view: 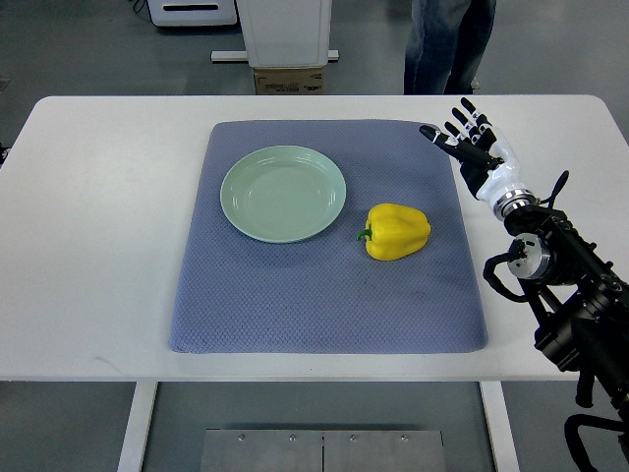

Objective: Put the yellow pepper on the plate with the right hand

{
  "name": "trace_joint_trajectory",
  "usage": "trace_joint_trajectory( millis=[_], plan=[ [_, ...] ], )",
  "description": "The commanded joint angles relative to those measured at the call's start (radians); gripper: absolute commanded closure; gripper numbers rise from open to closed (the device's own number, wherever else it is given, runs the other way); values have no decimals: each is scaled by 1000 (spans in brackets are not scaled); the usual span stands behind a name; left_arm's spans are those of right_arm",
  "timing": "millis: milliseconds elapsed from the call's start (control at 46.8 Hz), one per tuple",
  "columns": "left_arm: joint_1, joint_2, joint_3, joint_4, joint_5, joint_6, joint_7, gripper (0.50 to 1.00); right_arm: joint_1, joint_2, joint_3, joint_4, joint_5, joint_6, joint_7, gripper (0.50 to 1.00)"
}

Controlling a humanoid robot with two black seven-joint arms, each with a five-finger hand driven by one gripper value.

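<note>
The pepper (397, 231) lies on the mat (295, 295) mid-surface, just right of the plate (283, 194). Right hand (474, 147) hovers near the far right edge, fingers spread, empty. Light, firm, probably slippery; best grasped around its body.

one yellow pepper (397, 231), one pale green plate (283, 193), one blue-grey mat (324, 295), one white table (98, 246), one robot right hand (474, 148), one person's legs (447, 44)

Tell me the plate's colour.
Pale green plate, plain and unpatterned, seen in the top view.
</note>
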Motion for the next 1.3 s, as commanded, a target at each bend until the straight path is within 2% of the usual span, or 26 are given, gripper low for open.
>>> trace_joint_trajectory(
  millis=[0, 1283],
  plan=[
    [0, 0, 0, 0, 0, 0, 0, 500, 0, -1, 0, 0, 0, 2, 0, 502],
    [15, 0, 0, 0, -2, 0, 0, 500, 3, -2, -6, 1, 2, 0, 14, 502]
  ],
)
